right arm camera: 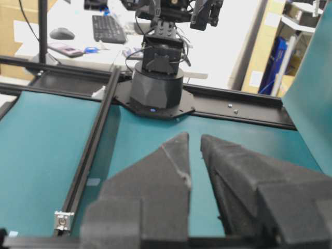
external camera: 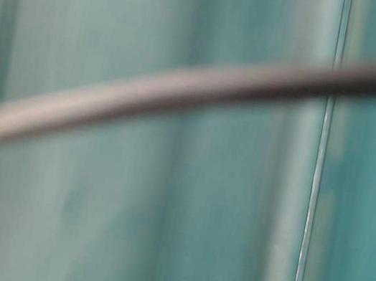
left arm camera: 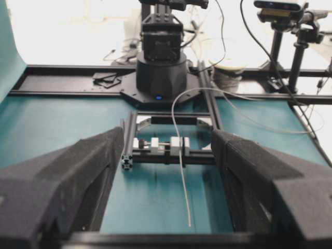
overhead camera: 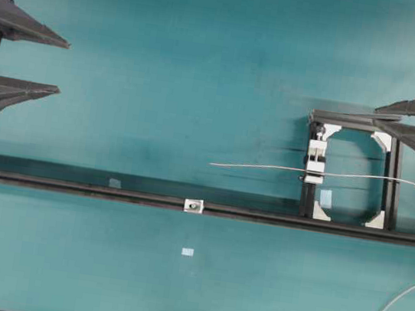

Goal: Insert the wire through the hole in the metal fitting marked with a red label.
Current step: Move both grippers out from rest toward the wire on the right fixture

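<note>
Wire (overhead camera: 268, 167): lies lengthwise through the white clamp block (overhead camera: 316, 161), free end toward your partly open, empty left gripper (overhead camera: 61, 67); metal fitting (overhead camera: 194, 205) sits on the rail below that tip; right gripper (overhead camera: 383, 118), nearly closed, holds nothing.

Desk (overhead camera: 164, 80): teal covering, matt, smooth, faintly smudged. Rail (overhead camera: 71, 187): black metal, satin sheen. Fitting (overhead camera: 194, 205): bright silvery metal, dark centre. Wire (overhead camera: 268, 167): thin, silvery-grey, slight gleam. Left claw (left arm camera: 168, 197) and right claw (right arm camera: 195, 155) fingers: dark grey, matt, grainy like printed plastic. Clamp block (overhead camera: 315, 164): white, dull.
</note>
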Robot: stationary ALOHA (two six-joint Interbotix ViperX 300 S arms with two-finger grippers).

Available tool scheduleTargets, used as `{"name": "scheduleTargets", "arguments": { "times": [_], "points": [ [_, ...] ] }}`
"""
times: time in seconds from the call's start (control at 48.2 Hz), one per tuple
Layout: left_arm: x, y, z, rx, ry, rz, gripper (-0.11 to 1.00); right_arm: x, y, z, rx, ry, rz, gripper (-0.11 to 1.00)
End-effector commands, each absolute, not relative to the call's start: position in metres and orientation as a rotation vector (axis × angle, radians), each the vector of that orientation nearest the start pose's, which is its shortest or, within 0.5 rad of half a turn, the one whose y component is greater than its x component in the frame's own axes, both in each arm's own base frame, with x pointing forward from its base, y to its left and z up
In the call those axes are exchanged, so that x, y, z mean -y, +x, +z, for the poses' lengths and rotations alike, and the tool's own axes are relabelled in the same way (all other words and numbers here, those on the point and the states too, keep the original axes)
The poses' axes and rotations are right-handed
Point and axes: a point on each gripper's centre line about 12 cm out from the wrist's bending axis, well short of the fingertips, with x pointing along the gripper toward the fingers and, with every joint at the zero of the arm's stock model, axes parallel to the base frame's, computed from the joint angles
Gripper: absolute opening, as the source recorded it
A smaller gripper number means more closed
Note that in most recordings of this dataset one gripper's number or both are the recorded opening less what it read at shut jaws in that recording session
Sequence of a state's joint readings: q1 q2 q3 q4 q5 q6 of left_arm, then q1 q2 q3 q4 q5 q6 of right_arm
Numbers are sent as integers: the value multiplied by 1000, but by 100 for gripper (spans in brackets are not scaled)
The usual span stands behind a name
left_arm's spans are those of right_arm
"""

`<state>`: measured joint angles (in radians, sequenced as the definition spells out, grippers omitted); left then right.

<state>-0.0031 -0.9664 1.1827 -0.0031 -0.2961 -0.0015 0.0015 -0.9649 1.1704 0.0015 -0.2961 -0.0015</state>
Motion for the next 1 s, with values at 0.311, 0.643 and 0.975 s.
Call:
{"name": "scheduleTargets", "arguments": {
  "times": [0.311, 0.643, 0.975],
  "points": [
    [-2, 201, 285, 6, -33, 11, -5, 2, 211, 275, -4, 164, -16, -3],
    [-6, 198, 270, -21, -33, 32, 47, 3, 231, 265, -78, 190, -25, 15],
    [-11, 194, 253, -45, -44, 62, 87, 6, 254, 252, -146, 190, -43, 92]
  ]
}}
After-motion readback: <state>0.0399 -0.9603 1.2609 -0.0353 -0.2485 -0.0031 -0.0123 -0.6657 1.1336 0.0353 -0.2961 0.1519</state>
